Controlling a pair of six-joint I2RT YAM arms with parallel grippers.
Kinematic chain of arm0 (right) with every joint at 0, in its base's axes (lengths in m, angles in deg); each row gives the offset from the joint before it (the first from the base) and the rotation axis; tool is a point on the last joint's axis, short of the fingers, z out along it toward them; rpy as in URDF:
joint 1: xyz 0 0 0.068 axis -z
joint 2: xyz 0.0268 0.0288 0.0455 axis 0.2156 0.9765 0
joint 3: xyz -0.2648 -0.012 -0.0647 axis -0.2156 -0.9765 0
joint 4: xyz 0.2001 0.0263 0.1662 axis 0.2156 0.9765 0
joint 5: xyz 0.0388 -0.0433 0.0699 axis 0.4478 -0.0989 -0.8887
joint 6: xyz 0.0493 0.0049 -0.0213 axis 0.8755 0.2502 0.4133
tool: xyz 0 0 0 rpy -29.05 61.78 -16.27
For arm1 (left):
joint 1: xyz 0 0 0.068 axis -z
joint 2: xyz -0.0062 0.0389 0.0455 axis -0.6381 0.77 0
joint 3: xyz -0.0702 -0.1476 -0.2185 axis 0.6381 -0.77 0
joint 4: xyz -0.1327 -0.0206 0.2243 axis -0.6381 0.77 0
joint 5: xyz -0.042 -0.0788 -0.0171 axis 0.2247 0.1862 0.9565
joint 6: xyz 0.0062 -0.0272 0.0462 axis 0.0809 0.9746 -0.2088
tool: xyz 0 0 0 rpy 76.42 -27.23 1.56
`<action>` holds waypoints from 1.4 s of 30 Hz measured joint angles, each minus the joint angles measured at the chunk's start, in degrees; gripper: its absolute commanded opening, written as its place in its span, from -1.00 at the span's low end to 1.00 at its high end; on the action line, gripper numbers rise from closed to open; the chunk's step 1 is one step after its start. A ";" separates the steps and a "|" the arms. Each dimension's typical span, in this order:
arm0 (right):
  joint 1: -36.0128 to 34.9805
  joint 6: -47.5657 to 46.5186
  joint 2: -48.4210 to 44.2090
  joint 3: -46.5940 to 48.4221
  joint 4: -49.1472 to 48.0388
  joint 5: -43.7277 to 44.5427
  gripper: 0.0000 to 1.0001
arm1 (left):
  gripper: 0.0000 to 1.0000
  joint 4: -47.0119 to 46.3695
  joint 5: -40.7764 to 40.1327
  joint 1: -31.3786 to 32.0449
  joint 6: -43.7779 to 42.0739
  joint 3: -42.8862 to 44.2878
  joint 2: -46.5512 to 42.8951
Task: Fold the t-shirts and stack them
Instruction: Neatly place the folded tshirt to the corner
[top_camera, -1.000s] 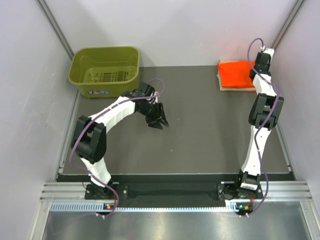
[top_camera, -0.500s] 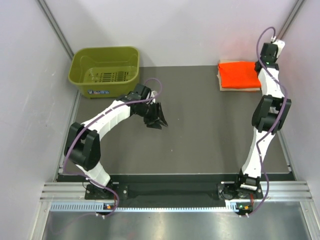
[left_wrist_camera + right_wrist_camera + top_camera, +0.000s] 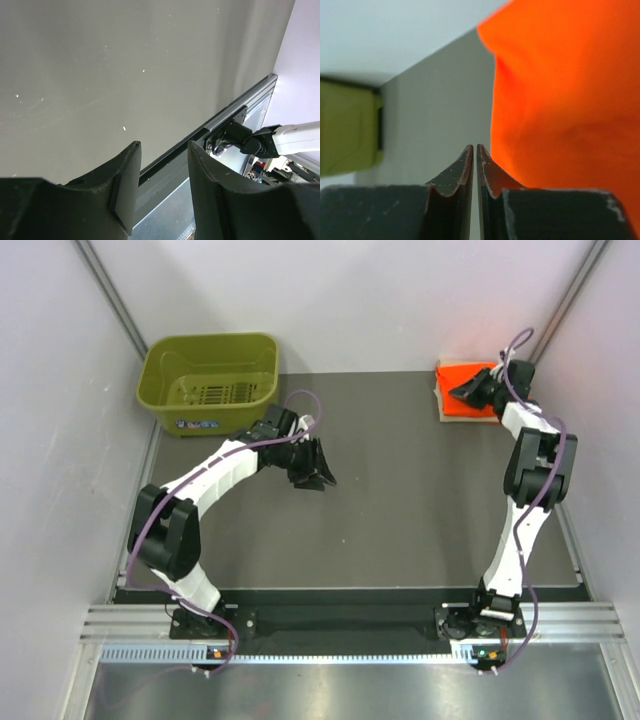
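The bright orange t-shirt [image 3: 458,371] lies folded on top of the pale peach-tan t-shirt [image 3: 470,418] at the table's far right corner. My right gripper [image 3: 454,393] lies low across the orange shirt, pointing left. In the right wrist view its fingertips [image 3: 473,150] are shut with nothing between them, and the orange cloth [image 3: 565,90] bulges just to their right. My left gripper [image 3: 316,466] hovers over bare table left of centre. In the left wrist view it [image 3: 163,150] is open and holds nothing.
An olive-green plastic basket [image 3: 170,362] stands at the far left corner, also a blur in the right wrist view [image 3: 345,130]. White walls close in on both sides and the back. The table's metal front rail [image 3: 235,107] shows in the left wrist view.
My right arm has swung from upright by the right wall down over the orange shirt, its gripper now pointing left. The left gripper has shifted only slightly.
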 measured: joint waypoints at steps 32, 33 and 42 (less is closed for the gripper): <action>0.11 22.16 16.52 11.15 -15.56 -12.31 -0.95 | -0.06 -0.09 2.80 -2.54 -2.60 -1.05 2.29; 0.02 23.17 17.40 12.87 -16.35 -11.67 -0.95 | -0.05 -0.04 2.80 -2.58 -2.62 -1.05 2.29; -1.60 26.47 29.90 30.38 -14.19 -3.82 -0.96 | -0.06 -0.07 2.99 -3.32 -2.62 -2.82 2.29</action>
